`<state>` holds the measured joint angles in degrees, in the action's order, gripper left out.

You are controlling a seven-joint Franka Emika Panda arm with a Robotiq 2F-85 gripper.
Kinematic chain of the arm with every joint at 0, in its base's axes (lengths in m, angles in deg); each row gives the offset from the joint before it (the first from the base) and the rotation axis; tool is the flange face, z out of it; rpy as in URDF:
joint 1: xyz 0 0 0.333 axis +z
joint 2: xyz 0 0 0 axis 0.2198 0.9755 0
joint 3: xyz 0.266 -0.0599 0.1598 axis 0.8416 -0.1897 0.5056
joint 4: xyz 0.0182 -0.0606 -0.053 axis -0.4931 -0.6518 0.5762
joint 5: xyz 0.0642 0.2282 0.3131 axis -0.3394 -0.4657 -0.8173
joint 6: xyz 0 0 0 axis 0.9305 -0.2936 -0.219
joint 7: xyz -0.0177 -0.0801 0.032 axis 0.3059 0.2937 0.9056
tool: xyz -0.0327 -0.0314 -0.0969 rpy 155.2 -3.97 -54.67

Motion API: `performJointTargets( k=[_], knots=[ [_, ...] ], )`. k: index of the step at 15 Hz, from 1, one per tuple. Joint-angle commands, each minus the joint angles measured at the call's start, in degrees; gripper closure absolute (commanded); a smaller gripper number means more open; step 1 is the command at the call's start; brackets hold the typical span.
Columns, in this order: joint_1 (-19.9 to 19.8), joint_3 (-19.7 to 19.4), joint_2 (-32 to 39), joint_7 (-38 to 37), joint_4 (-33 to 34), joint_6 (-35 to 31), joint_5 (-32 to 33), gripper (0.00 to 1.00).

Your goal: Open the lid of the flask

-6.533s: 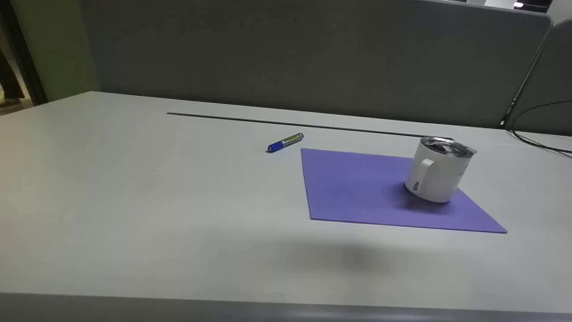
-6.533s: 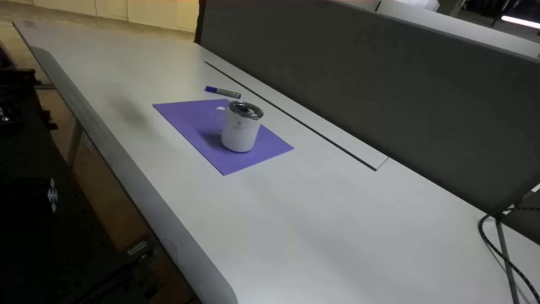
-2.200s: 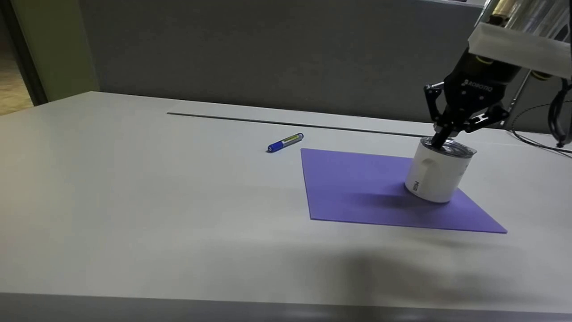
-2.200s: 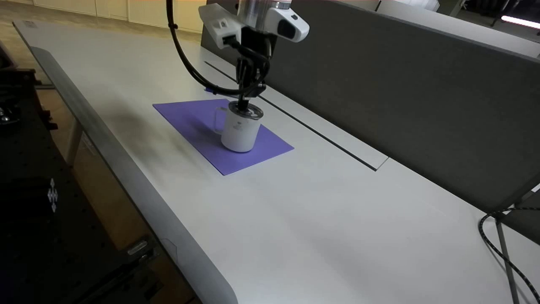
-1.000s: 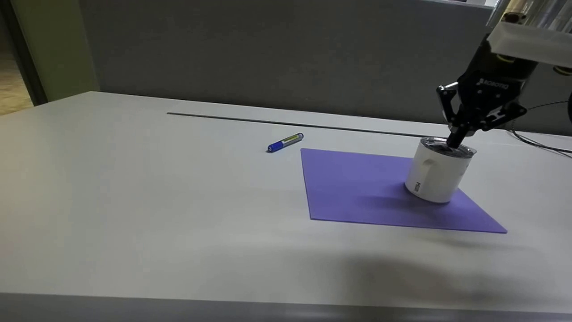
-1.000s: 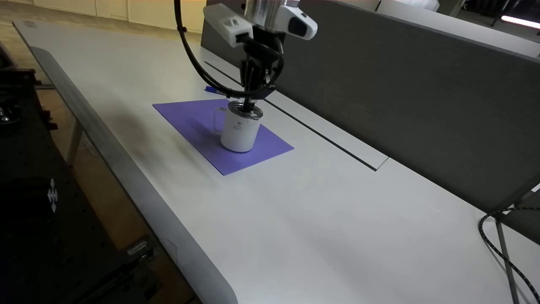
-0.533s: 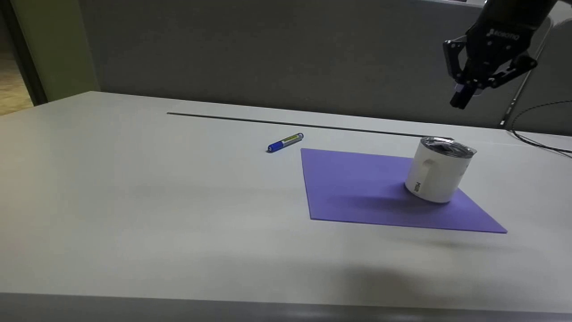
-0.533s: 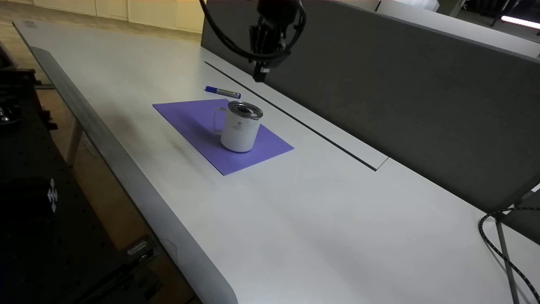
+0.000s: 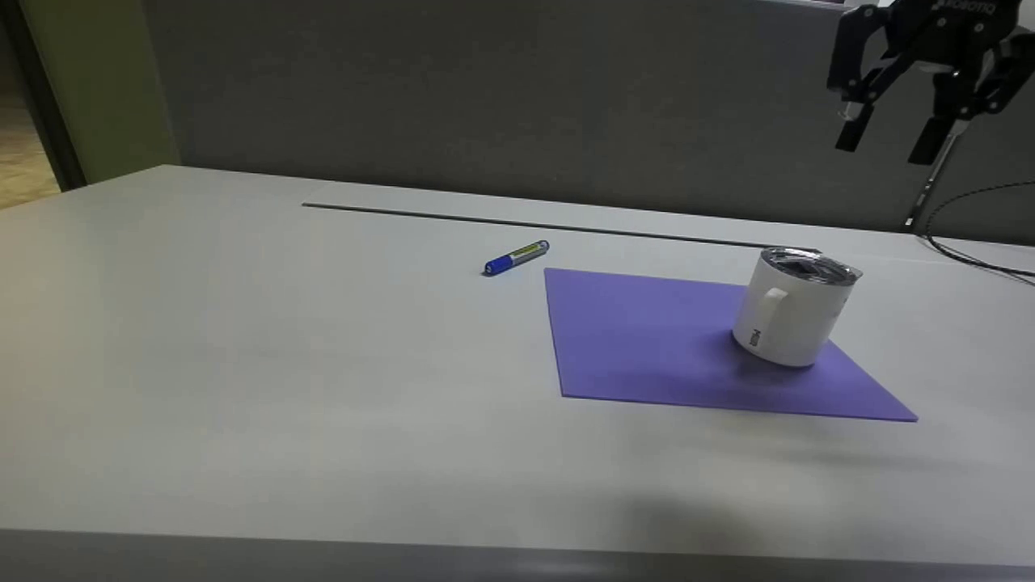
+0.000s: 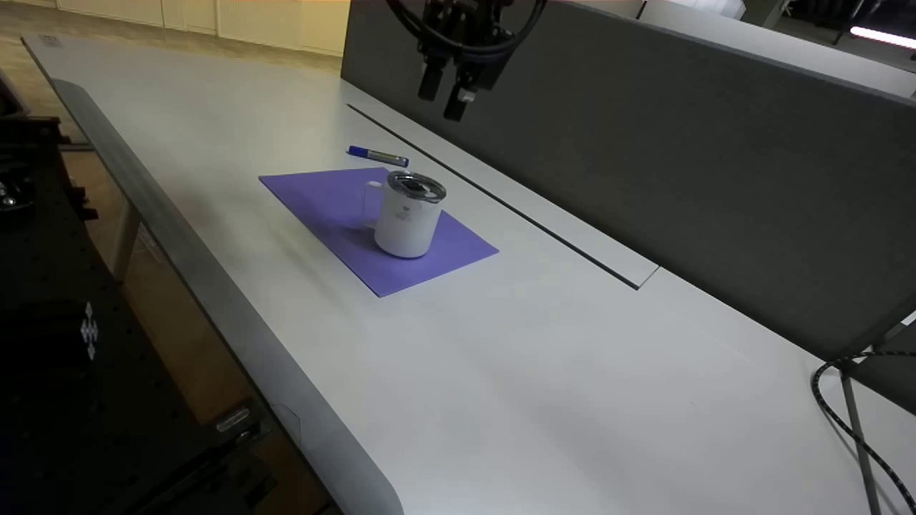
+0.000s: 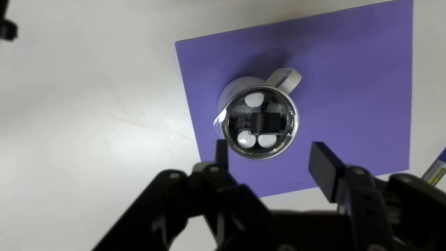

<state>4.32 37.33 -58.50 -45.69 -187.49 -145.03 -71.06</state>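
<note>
The white flask (image 9: 788,323) stands upright on a purple mat, its handle visible; it also shows in an exterior view (image 10: 406,229) and the wrist view (image 11: 240,89). Its lid (image 9: 811,267), round and clear-silvery with a dark centre, sits on top in both exterior views (image 10: 416,187). In the wrist view the lid (image 11: 259,122) shows a black block in its middle. My gripper (image 9: 885,152) is open and empty, its fingers apart, well above the flask in both exterior views (image 10: 441,107). In the wrist view the gripper (image 11: 271,157) frames the lid's near edge without touching it.
The purple mat (image 9: 639,331) lies on the white table (image 9: 323,364). A blue marker (image 9: 517,257) lies beside the mat, also partly in the wrist view (image 11: 435,171). A grey partition (image 9: 525,105) stands along the table's back. A black cable (image 10: 851,422) lies at one end.
The gripper came down shut onto the lid, its tips moved across the lid's top, then it rose off and opened. The flask stayed nearly in place with the lid on.
</note>
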Motion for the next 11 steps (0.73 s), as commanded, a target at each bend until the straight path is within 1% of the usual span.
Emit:
performJointTargets(
  k=[1,2,3,6,7,11],
  knots=[
    [0.8,-0.8,-0.3,-4.1,2.3,2.7,3.8,0.05],
    [0.8,-0.8,-0.3,-4.5,2.6,2.9,4.4,0.01],
    [0.8,-0.8,-0.3,-4.8,2.8,3.1,4.9,0.00],
    [1.0,-0.8,-0.4,-6.2,3.1,3.5,6.2,0.00],
    [0.8,-0.8,0.0,-3.0,2.0,1.7,4.4,0.00],
    [0.9,-0.8,0.0,-3.8,2.2,1.9,5.0,0.00]
  ],
)
